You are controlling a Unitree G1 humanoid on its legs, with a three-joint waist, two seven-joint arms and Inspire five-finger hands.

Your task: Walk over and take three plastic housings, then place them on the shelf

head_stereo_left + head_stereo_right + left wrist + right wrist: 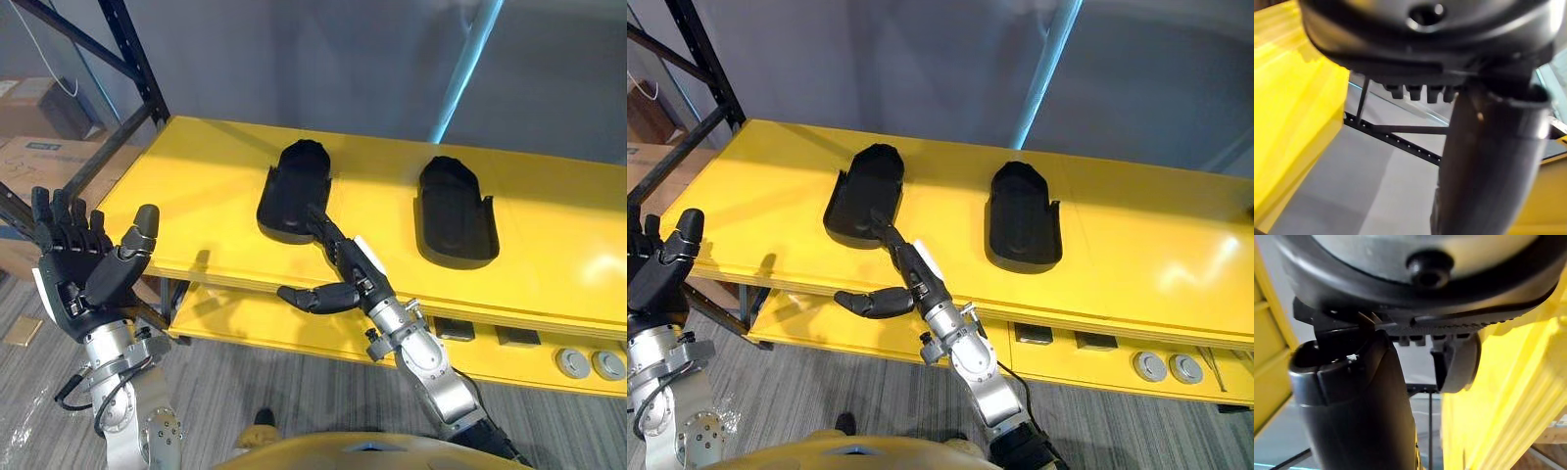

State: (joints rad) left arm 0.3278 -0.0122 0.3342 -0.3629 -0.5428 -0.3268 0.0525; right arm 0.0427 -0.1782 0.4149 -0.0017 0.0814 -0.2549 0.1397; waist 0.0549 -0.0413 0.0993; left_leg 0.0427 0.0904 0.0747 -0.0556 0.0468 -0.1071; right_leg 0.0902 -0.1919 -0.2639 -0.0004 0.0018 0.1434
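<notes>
Seemingly a placing step: the right hand (355,266) lays straight fingers on the left housing (294,186), gripping nothing; the right housing (456,211) lies well apart on the shelf (196,186). The left hand (83,259) is open and empty. Next, fetch a third.

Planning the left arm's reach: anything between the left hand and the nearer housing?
Nothing visible. The left hand is open off the left end of the shelf, with bare shelf top between it and the left housing. The right hand, open, reaches that housing's near end from the front edge, off that line.
</notes>
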